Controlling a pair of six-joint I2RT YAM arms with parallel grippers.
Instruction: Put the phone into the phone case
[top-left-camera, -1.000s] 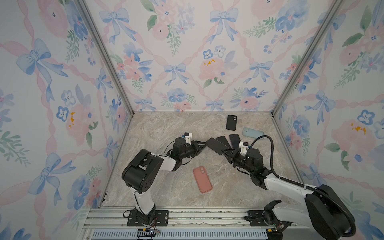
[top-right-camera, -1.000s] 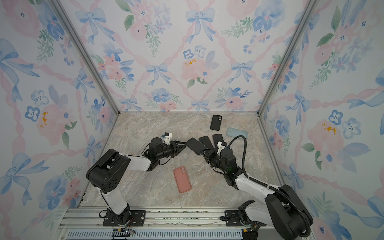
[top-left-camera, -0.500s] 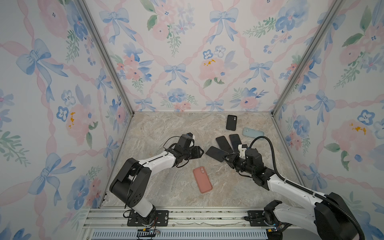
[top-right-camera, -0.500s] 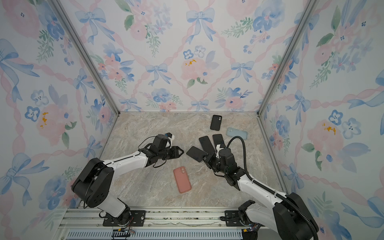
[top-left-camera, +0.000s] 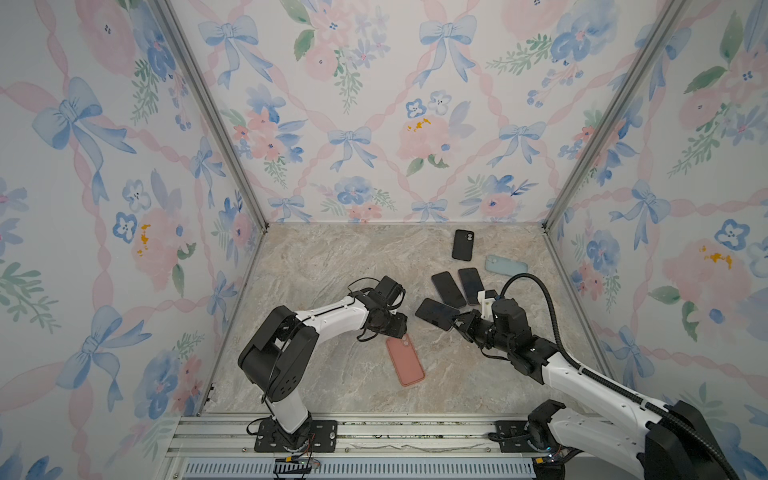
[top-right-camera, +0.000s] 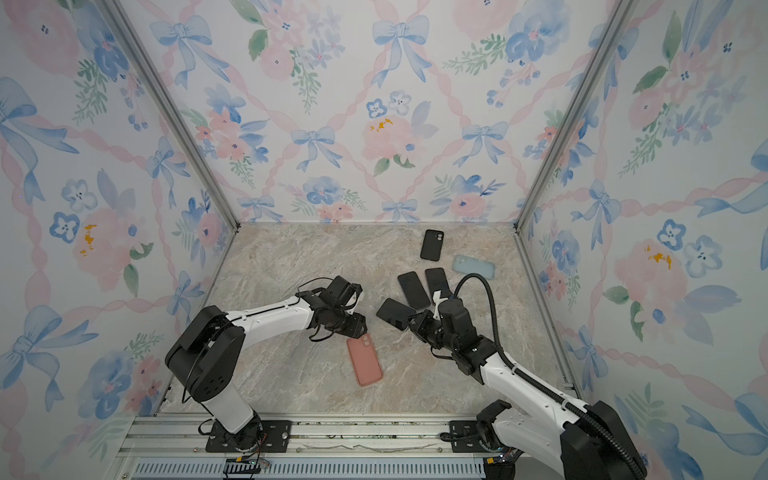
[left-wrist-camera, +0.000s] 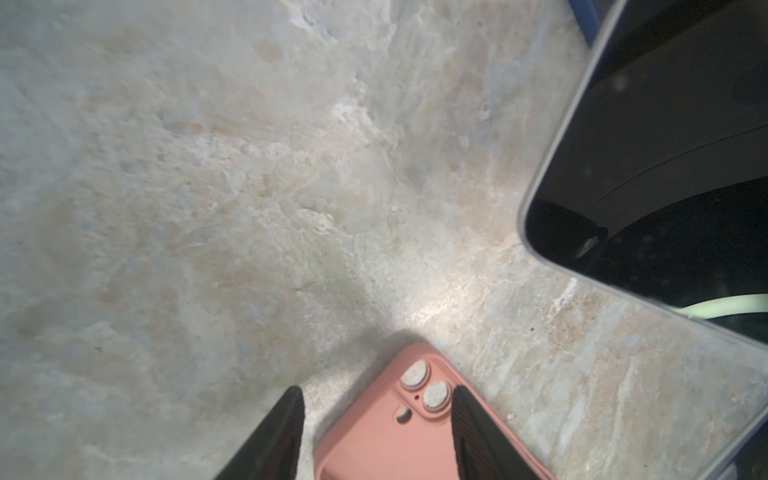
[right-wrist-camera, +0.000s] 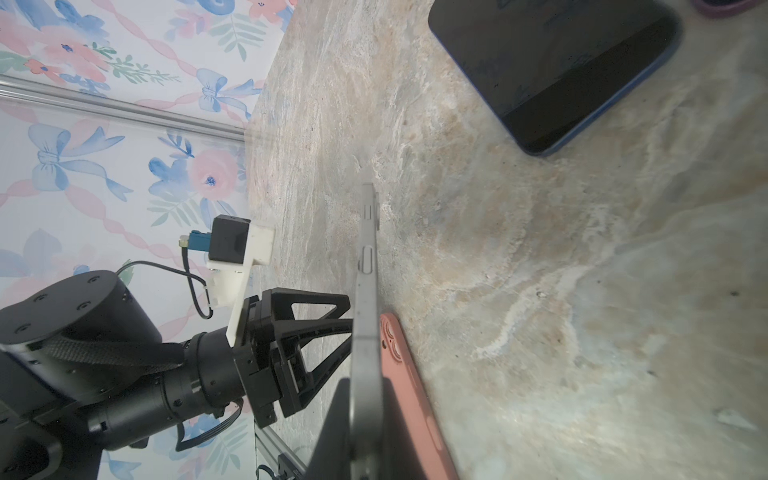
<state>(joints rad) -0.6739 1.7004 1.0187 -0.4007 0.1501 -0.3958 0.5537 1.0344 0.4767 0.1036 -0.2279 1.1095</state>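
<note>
In both top views my right hand (top-left-camera: 457, 324) is clamped on the phone's (top-left-camera: 434, 313) near end. The phone's long axis runs toward the far-left corner of the worktop (top-left-camera: 332, 270). The case (top-left-camera: 405, 360) lies mid-worktop, camera end toward the far edge. Left wrist view: my left hand (left-wrist-camera: 376, 390) is spread open over that camera end. Right wrist view: the phone is edge-on, its side buttons showing.

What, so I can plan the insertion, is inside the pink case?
The pink case lies open side up on the table, cavity empty. Through its lens cutouts only pale marble shows.
</note>
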